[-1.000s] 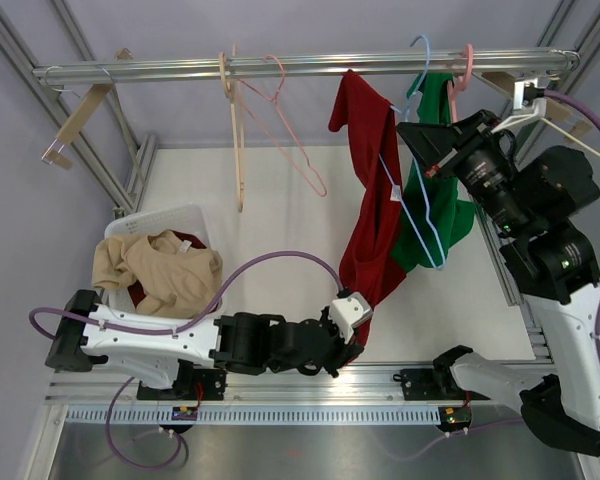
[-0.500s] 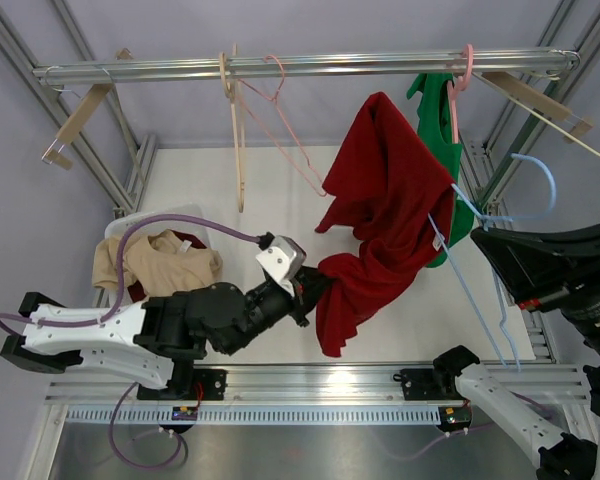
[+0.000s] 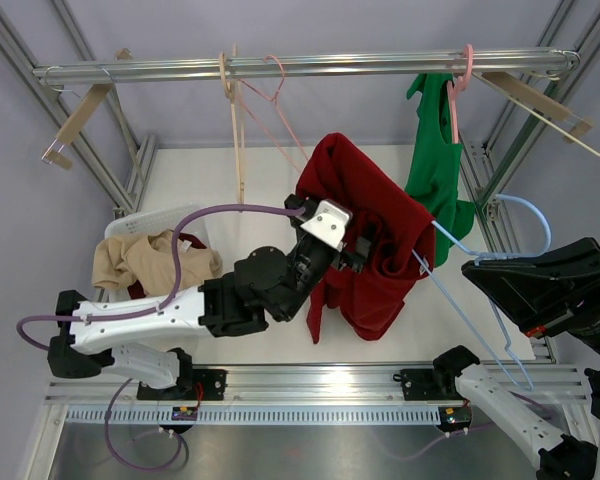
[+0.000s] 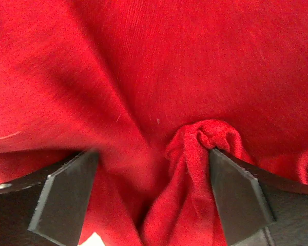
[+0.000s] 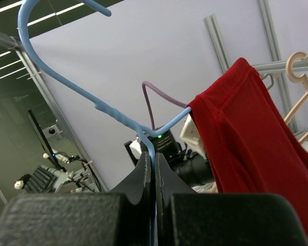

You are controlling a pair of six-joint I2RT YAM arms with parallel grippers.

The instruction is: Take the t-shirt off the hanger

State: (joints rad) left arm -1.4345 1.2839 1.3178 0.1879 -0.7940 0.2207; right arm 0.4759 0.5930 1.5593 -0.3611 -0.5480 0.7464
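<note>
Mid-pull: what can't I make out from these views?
- The hanger: its far arm runs into the shirt, and cloth hides it in the top and right wrist views.
- The left hand: half buried in the shirt in the top view; its wrist view shows only cloth.
- The right hand: hidden under its camera housing in the top view.

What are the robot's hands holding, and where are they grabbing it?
The right gripper pinches the blue hanger at its neck, just under the hook. The left gripper is open; the red shirt lies loose between its jaws.
</note>
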